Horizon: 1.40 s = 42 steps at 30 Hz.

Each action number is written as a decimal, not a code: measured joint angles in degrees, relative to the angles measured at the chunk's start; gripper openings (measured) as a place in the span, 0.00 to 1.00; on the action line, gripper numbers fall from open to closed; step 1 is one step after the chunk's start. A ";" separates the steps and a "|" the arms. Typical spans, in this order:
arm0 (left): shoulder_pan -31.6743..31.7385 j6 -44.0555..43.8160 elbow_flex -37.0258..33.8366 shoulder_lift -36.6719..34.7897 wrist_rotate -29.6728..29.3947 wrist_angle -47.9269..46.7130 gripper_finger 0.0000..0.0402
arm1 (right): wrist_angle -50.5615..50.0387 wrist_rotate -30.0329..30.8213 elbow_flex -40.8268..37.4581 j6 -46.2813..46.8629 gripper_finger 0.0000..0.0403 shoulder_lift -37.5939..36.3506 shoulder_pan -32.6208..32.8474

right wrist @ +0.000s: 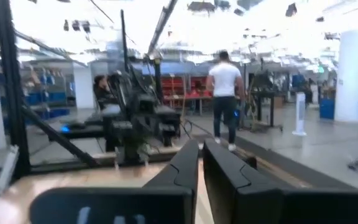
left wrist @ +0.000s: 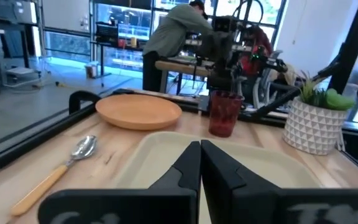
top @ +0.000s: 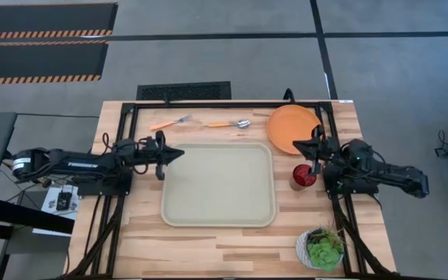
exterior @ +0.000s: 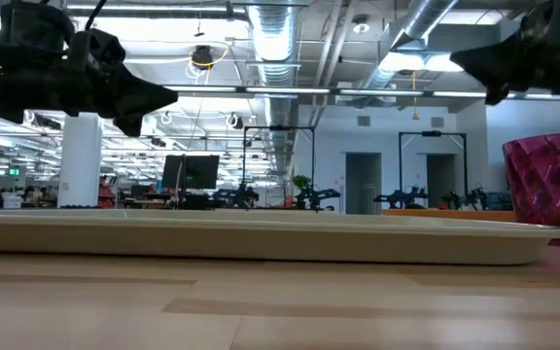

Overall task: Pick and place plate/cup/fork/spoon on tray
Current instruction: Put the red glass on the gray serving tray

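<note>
The beige tray (top: 218,185) lies flat at the table's middle. Beyond its far edge lie the fork (top: 169,122) and the spoon (top: 228,124), side by side, and the orange plate (top: 290,127) rests to their right. The dark red cup (top: 302,176) stands upright just off the tray's right rim. My left gripper (top: 179,154) is shut and hovers level over the tray's far left corner. My right gripper (top: 297,145) is slightly open, raised above the plate's near edge, with the cup (exterior: 550,185) below and beside its arm. Neither gripper has anything between its fingers.
A white pot with a green plant (top: 321,249) stands at the table's near right corner. Black frame rails (top: 131,117) run along the table's left, far and right sides. People move about in the room beyond the table (left wrist: 179,37).
</note>
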 joint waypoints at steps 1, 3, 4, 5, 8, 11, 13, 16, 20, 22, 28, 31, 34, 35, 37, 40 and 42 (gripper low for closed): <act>0.00 -0.23 0.00 0.90 -0.33 1.17 0.00 | -0.01 0.93 0.40 -0.36 0.09 0.60 0.49; -0.02 -0.66 0.00 3.00 -0.87 4.15 0.00 | -3.04 4.03 1.38 -0.91 0.04 2.38 1.66; -0.02 -0.86 -0.01 4.05 -1.00 5.34 0.00 | -4.85 5.78 2.40 -1.01 0.02 3.64 2.35; -0.02 -0.90 -0.02 5.11 -1.01 6.37 0.00 | -6.19 7.62 3.70 -0.85 0.02 5.24 3.19; -0.02 0.05 -0.02 8.09 -1.66 8.63 0.00 | -10.69 12.10 7.63 1.54 0.04 11.20 6.25; 0.00 -0.15 -0.02 10.82 -3.43 10.63 0.00 | -16.11 14.91 12.99 4.33 0.04 17.95 10.13; 0.00 -0.58 -0.04 12.47 -3.44 12.23 0.00 | -21.25 17.80 17.18 6.55 0.03 22.61 13.14; -0.02 -0.14 -0.04 14.40 -3.45 13.79 0.00 | -30.78 22.79 23.37 11.89 0.03 29.87 17.89; 0.00 -0.32 -0.04 15.77 -3.45 15.12 0.00 | -43.85 24.46 31.55 24.87 0.09 38.93 24.40; 0.00 -0.44 -0.07 15.77 -3.46 15.15 0.00 | -50.58 24.68 35.50 31.76 0.14 43.01 28.09; 0.00 0.06 -0.07 15.76 -3.46 15.26 0.00 | -71.14 25.64 46.80 53.27 0.30 53.97 38.29; 0.00 0.07 -0.07 15.76 -3.46 15.17 0.00 | -80.20 23.44 50.16 62.95 0.37 58.86 42.38; 0.00 0.48 -0.07 15.76 -3.46 14.97 0.00 | -85.66 20.70 51.60 69.12 0.44 63.07 45.17; 0.00 0.77 -0.07 15.76 -3.46 14.75 0.00 | -86.81 19.87 51.67 70.85 0.45 64.16 46.05; 0.00 1.15 -0.07 15.76 -3.48 14.54 0.00 | -88.30 18.60 51.67 72.90 0.47 65.93 47.30; 0.00 1.17 -0.07 15.76 -3.50 14.45 0.00 | -88.51 18.33 51.67 73.54 0.48 68.21 48.06; 0.00 1.19 -0.07 15.76 -3.50 14.34 0.00 | -88.56 18.06 51.69 73.12 0.46 69.36 47.91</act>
